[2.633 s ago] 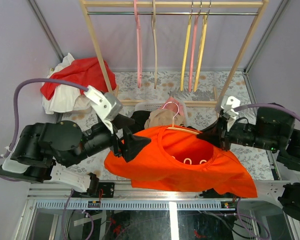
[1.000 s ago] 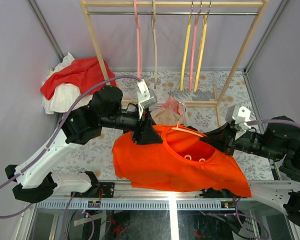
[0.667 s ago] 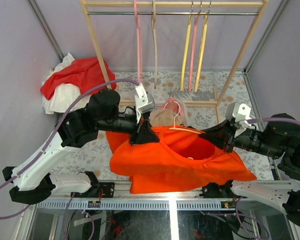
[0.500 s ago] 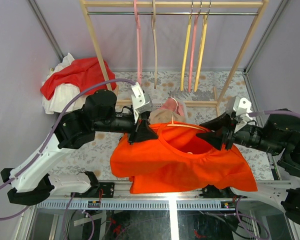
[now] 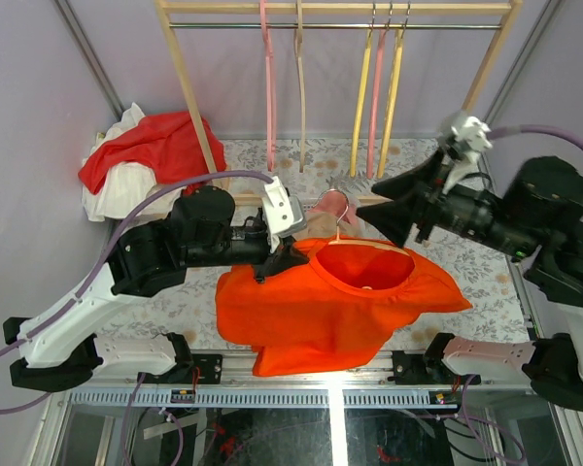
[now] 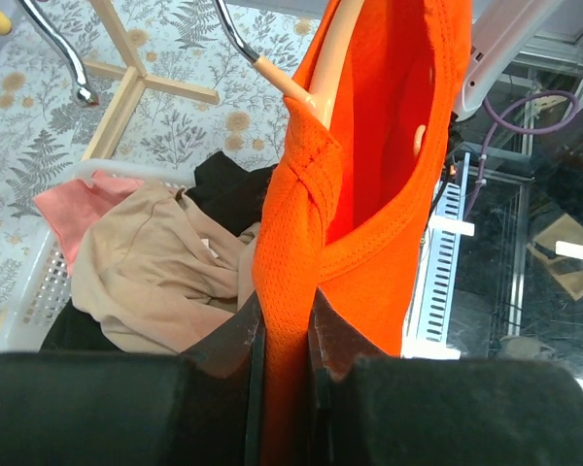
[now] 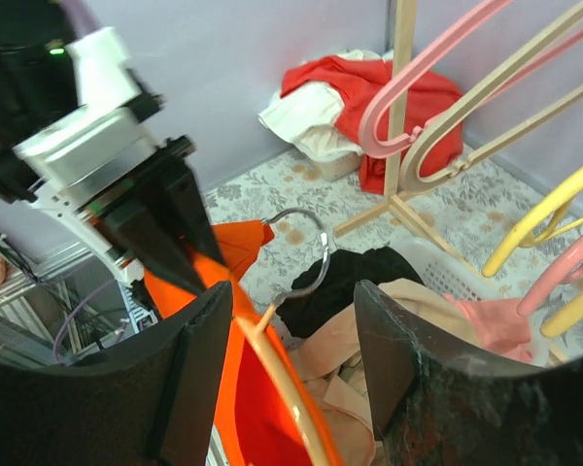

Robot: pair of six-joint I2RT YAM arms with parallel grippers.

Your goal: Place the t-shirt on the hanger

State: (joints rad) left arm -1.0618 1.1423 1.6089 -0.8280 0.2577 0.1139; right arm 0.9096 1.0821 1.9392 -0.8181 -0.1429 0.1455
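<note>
L tool pressed tight on t-shirt, orange fabric by collar pinched betw. both fingers. R tool spread wide, gripping nothing, up above shirt's far right side; hanger arm shows betw. its fingers, not touching. Hanger sits inside neck opening, silver hook out top. Shirt held over white laundry basket w/ tan garment, on floral counter.
</note>
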